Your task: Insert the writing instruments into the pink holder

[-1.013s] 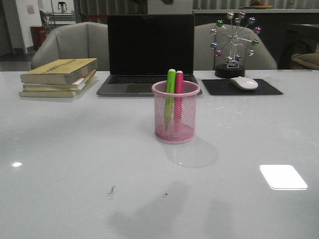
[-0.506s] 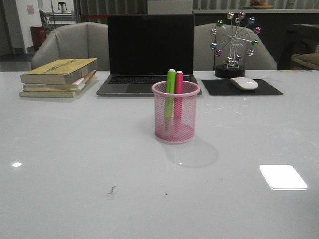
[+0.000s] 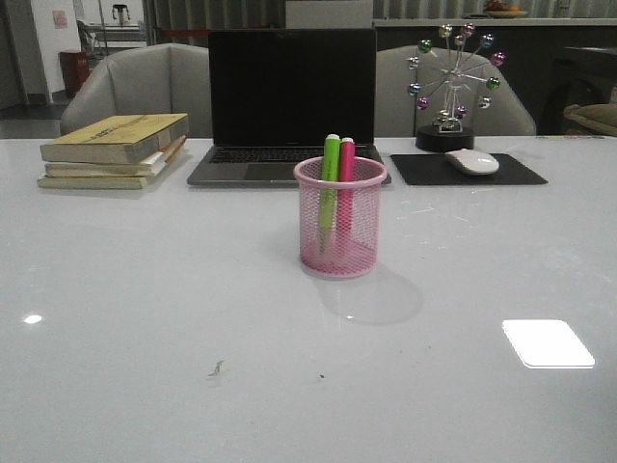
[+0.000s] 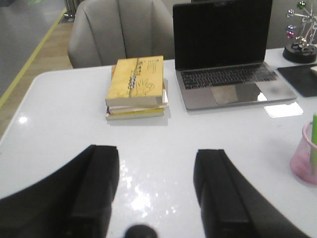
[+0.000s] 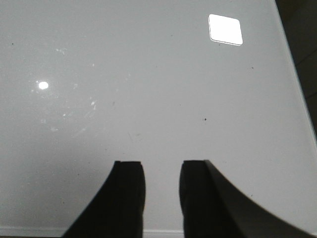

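The pink holder [image 3: 339,218] stands mid-table in the front view, just in front of the laptop. A lime green marker [image 3: 330,178] and a bright pink marker [image 3: 346,183] stand upright inside it, side by side, their tops above the rim. The left wrist view catches the holder [image 4: 303,161] and the green marker [image 4: 314,139] at its frame edge. My left gripper [image 4: 156,153] hangs open above bare table, nothing between its fingers. My right gripper [image 5: 162,168] is open too, over bare table near an edge. Neither arm shows in the front view.
A stack of books [image 3: 114,149] lies at the back left, an open laptop [image 3: 289,106] behind the holder. A mouse [image 3: 471,161] on a black pad [image 3: 467,170] and a ferris-wheel ornament [image 3: 447,87] sit at the back right. Two chairs stand behind the table.
The arms' shadows on the near table seen one second ago are gone. The holder and both markers have not moved.
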